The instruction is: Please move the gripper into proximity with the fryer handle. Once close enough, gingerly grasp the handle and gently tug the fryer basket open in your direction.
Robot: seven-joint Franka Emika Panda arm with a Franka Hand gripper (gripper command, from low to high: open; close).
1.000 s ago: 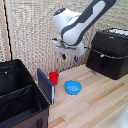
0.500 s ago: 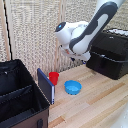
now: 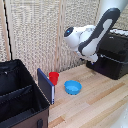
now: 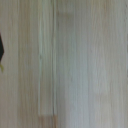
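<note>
Boxy black air fryer with drawer-like fryer basket [image 3: 112, 60] sits far right on pale planked wooden table [image 3: 95, 107], matte plastic. Glossy white-and-grey arm [image 3: 95, 37] bends across fryer front; gripper jaws: open. Wrist view: blurred wood grain only. Arm has swung right toward fryer since a second ago. Red plastic cup [image 3: 53, 77], round blue bowl [image 3: 73, 87], black open divided case [image 3: 20, 95] left.

I see bare table [image 3: 100, 97] in front of the fryer basket [image 3: 114, 65]. The blue bowl [image 3: 73, 87] and red cup [image 3: 53, 77] sit well apart from it, beside the open black case [image 3: 20, 95]. My wrist view shows only wood planks.
</note>
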